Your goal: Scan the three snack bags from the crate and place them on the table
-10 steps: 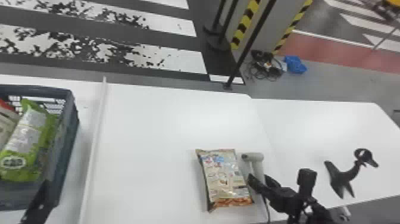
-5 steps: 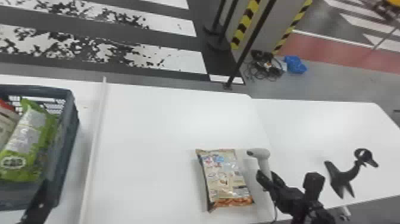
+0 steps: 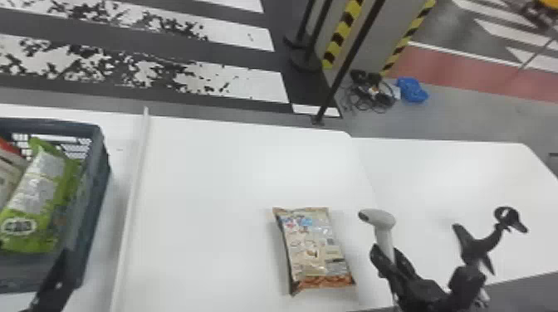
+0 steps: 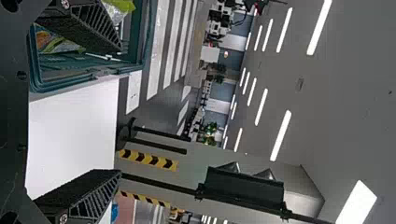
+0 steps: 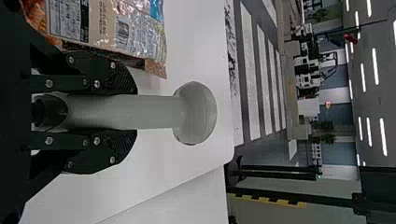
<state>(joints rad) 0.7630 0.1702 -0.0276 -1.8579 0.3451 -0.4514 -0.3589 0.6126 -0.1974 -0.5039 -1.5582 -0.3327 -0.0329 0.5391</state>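
Handheld scanner point(image 3: 383, 222), one: handle clasped by right gripper point(image 3: 387, 252), head facing left. Tan snack bag point(image 3: 313, 249), one: flat near right edge of white table point(image 3: 216, 186), long axis near-to-far, far end leaning left. Left gripper point(image 3: 56, 279): wide, at crate's point(image 3: 97, 182) near right corner.

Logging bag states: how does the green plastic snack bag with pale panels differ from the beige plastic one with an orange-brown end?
The green bag is in the dark grey plastic crate; the beige bag lies on the white table. The green bag has another pack beside it; the beige bag, the grey handheld scanner. Both are printed; neither is gripped.
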